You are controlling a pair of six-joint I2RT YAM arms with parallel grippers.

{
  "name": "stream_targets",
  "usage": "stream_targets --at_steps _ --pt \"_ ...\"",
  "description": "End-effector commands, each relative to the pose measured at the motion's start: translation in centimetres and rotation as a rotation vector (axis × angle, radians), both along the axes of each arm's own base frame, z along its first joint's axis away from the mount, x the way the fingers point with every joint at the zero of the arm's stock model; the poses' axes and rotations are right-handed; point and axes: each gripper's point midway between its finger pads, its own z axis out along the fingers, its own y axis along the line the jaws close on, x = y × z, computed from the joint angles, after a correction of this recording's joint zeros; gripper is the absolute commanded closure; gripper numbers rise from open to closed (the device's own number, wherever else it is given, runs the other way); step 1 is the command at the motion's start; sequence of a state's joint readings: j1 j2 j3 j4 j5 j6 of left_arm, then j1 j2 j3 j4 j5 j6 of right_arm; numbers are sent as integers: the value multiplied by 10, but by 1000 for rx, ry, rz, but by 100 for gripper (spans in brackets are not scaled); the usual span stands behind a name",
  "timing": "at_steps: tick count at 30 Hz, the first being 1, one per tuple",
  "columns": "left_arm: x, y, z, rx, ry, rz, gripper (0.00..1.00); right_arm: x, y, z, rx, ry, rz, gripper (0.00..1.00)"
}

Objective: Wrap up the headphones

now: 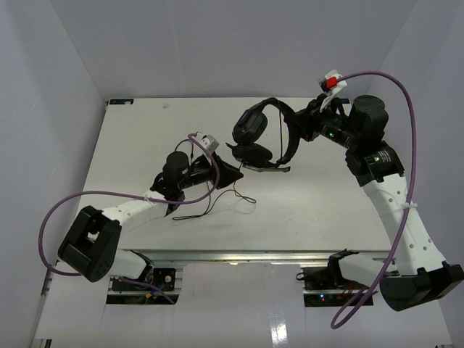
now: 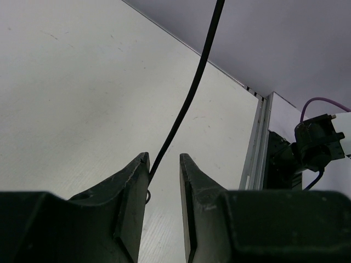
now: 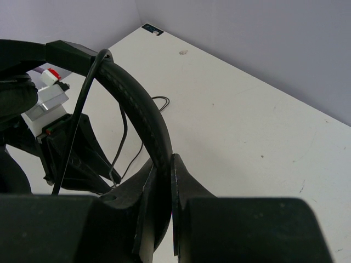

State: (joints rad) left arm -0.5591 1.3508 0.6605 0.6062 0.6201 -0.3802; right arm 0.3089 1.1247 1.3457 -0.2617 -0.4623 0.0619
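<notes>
- At the left, the left arm point(image 1: 123, 210) is reaching from its base toward the middle of the worktop point(image 1: 326, 210). A purple cable point(image 1: 54, 217) is looping out beside it.
- The left tool point(image 1: 228, 174) is standing partly open, with a clear gap showing between its two fingers point(image 2: 134, 183) and nothing pinched.
- The cord point(image 2: 189, 98) of the headphones point(image 1: 261, 138) is running down through that gap. It is passing close along the left-hand finger in the left wrist view, and whether it is touching that finger cannot be told.
- In the top view more of the cord is trailing below the left tool, lying in a loose loop on the worktop.
- The headphones are hanging right of centre, toward the back of the worktop, between the two tools.
- Their two earcups point(image 1: 250, 125) are facing the left tool, one above the other in the top view, with the lower one just beside the left tool's tip. That earcup is hanging clear of the worktop.
- The headband point(image 3: 140, 109) is arching up and over from the earcups toward the right tool point(image 3: 163, 160).
- The right tool is clamping tightly on the headband, with one finger pressing on each side of the padded band.
- In the right wrist view a thin run of the cord is crossing over the top of the headband.
- At the far right, the right arm point(image 1: 395, 203) is angling up from its base, with its own purple cable arcing above it.
</notes>
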Motion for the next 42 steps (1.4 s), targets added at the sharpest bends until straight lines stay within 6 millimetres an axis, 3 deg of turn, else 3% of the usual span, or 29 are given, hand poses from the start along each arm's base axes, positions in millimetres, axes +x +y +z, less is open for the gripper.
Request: stream_targets --at_steps 1,10,17,23,32,37,42 --pt "-11 -15 1 -33 -25 -69 60 1 -2 52 83 -99 -18 92" --pt "-12 -40 -12 -50 -44 -109 57 11 -4 54 101 -78 -38 92" --pt "7 -64 -10 -112 -124 -82 48 9 -4 62 114 -78 -26 92" --pt "14 -87 -16 -152 -154 -118 53 9 -5 67 122 -86 -25 92" --pt "-39 -89 -56 -136 -74 -168 64 35 -20 68 141 -58 -153 92" --pt "-56 -86 -58 -153 -42 -169 73 45 -27 65 136 -51 -212 92" --pt "-70 -97 -55 -161 -29 -206 79 58 -39 59 121 -43 -298 92"
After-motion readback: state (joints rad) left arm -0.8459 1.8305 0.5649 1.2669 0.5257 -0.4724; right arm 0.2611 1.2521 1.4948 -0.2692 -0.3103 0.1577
